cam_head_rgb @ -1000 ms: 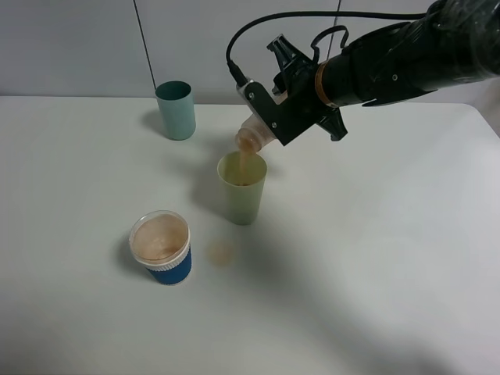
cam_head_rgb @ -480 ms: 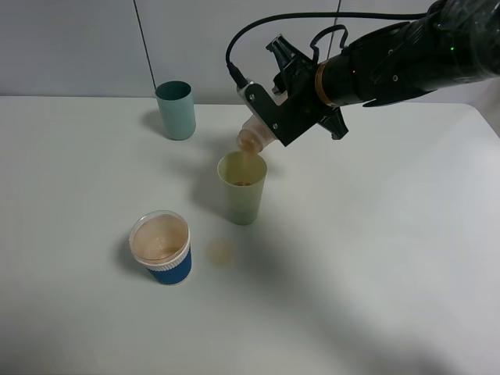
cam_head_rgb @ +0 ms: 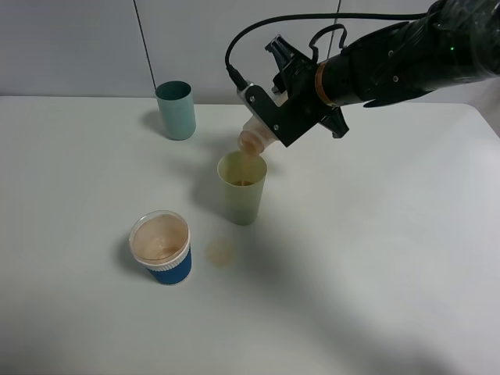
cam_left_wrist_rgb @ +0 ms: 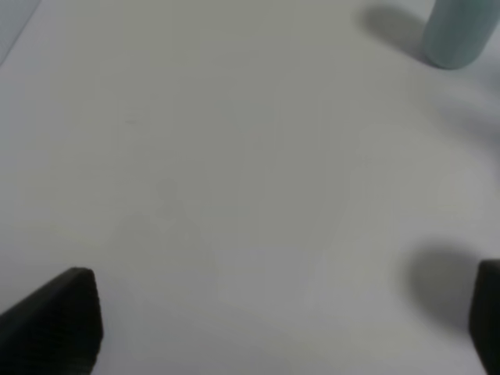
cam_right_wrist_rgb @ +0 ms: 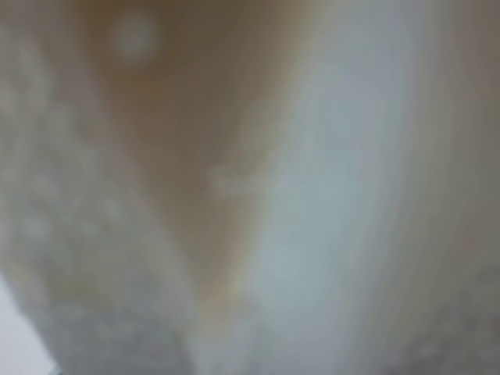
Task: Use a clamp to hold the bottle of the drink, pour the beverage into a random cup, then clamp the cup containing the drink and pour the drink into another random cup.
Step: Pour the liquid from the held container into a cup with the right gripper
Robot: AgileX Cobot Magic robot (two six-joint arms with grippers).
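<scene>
**Pinkish-brown beverage (cam_head_rgb: 248, 162) falls from a tipped bottle (cam_head_rgb: 251, 141) into the green cup (cam_head_rgb: 242, 195)**

Off to the left, the left end effector (cam_left_wrist_rgb: 273, 312) hangs released over bare white tabletop (cam_left_wrist_rgb: 219, 156). Its black fingers (cam_left_wrist_rgb: 58, 320) stand wide apart at the two edges of its wrist view with nothing between them.

From the high camera, the blue cup (cam_head_rgb: 162, 266) with the white rim stands upright nearest the front left, its inside coated pinkish-brown. How deep the liquid lies I cannot tell. Behind it, close to the wall (cam_head_rgb: 70, 47), the teal cup (cam_head_rgb: 175, 111) stands upright and well apart from the others.

A small brownish blot (cam_head_rgb: 222, 251) marks the tabletop between the blue cup and the green cup, near the green cup's base.

The green cup stands upright near the middle with some brown liquid inside. Just above its rim the bottle is tilted mouth-down, and a thin stream drops from the neck into the cup.

The right end effector (cam_head_rgb: 275, 117) is clenched on the bottle's body and hides most of it, leaving only the neck showing. Its wrist view is a close blur of pale bottle wall and brown liquid.

To the right, the black arm (cam_head_rgb: 398, 62) runs out of view, with a black cable (cam_head_rgb: 312, 16) looping over it.
</scene>
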